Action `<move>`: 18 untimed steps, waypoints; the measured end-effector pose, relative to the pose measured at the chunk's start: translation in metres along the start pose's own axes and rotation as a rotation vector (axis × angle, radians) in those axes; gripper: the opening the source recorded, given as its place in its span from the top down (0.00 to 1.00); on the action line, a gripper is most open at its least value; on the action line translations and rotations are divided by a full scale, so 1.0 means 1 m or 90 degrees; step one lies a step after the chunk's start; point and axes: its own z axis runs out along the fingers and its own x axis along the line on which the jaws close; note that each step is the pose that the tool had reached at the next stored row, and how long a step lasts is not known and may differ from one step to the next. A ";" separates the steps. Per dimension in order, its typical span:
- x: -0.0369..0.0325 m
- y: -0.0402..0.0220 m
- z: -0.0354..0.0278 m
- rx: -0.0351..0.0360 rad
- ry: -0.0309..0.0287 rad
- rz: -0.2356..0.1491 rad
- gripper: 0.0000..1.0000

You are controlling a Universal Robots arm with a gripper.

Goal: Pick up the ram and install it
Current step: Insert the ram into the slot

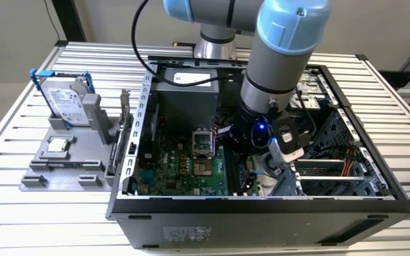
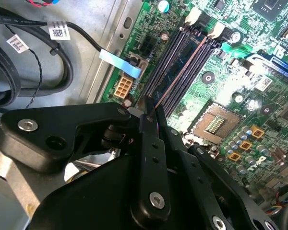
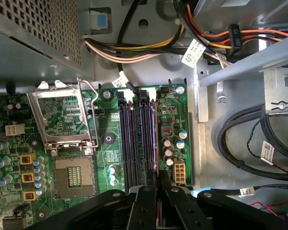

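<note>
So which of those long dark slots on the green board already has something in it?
The outermost slot, beside the small white plug: a thin stick stands in it under the hand; the others look empty.

Open computer case (image 1: 262, 213) on slatted table (image 1: 20, 213), motherboard (image 1: 183, 170) inside; hard drive (image 1: 68, 104) stand at exterior view's left

In the exterior view, the arm (image 1: 276, 64) hides the far end of the memory slots, and its upper part runs off the picture's edge. In both wrist views, the gripper (image 2: 151, 112) covers the ram's (image 2: 182, 72) near end.
</note>
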 end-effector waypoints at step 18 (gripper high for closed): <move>-0.0019 0.0006 -0.0055 0.0007 0.0074 -0.007 1.00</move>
